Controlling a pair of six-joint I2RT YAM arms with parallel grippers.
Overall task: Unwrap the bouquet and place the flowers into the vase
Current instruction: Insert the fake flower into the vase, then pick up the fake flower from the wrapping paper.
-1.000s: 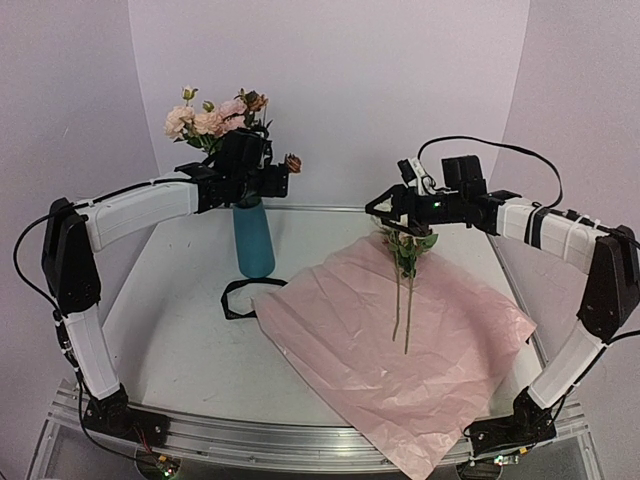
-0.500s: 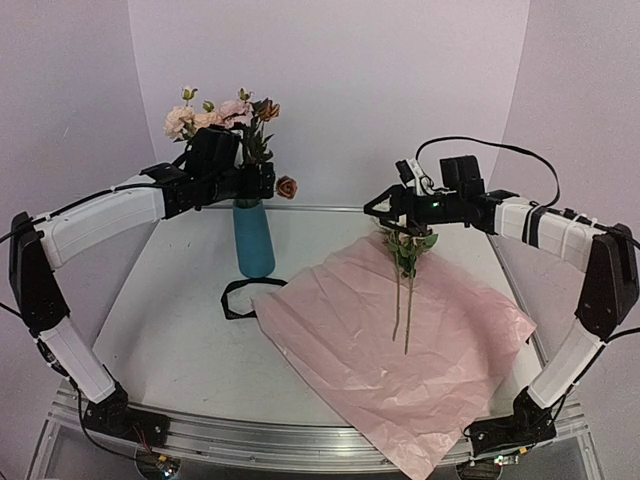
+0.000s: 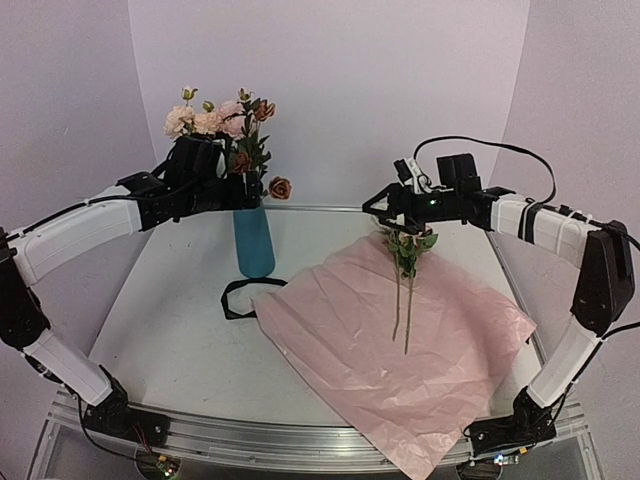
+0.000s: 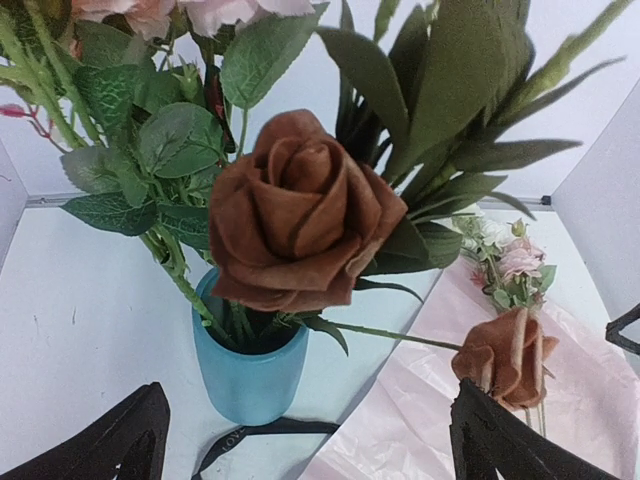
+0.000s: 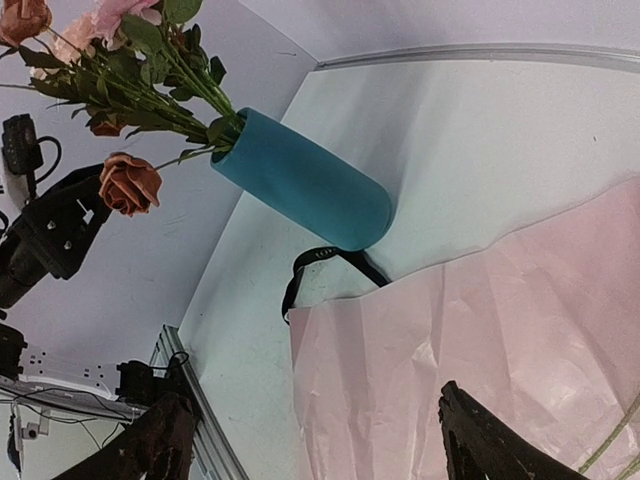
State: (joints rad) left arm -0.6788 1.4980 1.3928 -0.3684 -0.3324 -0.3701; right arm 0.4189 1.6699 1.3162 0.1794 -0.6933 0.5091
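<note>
- The pink wrapping paper (image 3: 400, 345) is spread flat on the right half of the table (image 3: 170, 330), one corner hanging over the near edge.
- Two loose stems (image 3: 404, 295) are laid on the paper, with their leafy, pale pink heads pointing away.
- A black ribbon (image 3: 238, 297) is left in a loop just beside the paper's left corner, at the foot of the vase (image 3: 254, 240).
- The right gripper (image 3: 385, 212) is held above the heads of the loose stems; its fingers (image 5: 165, 450) are spread wide and nothing is gripped.
- The teal vase is stood upright left of centre, with most of the flowers (image 3: 212, 122) set in it.
- The left gripper (image 3: 240, 188) is held higher than the vase's rim in front of the leaves; its fingers (image 4: 120, 440) are spread fully apart and nothing is clamped.
- A rust rose (image 3: 280, 187) is stuck out sideways from the vase on a bent stem.
</note>
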